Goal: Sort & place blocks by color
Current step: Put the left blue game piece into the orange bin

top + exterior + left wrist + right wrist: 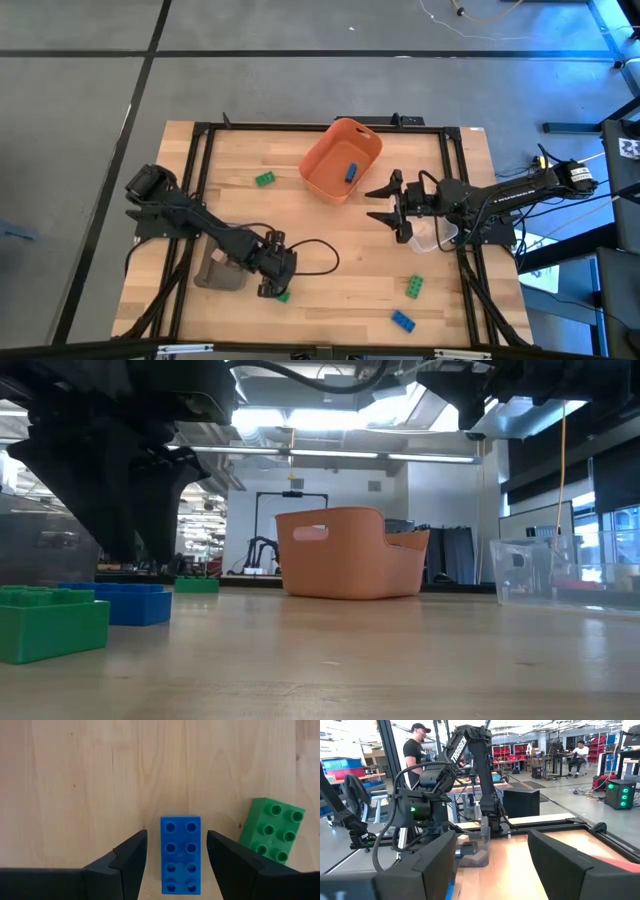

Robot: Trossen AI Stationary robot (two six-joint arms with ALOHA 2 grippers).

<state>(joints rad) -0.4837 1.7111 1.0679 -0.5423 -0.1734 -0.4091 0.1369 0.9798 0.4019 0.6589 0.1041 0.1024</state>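
A blue block was seen lying between the spread fingers of the left tool, ungripped, near the desk's front edge. A green block lay just beside. The right tool was held open above the desk's right side.

Five studded blocks show in the high view: a green block lies left of centre, a blue block above centre, another green block at lower right, a blue one below it, and a green sliver at lower centre-left
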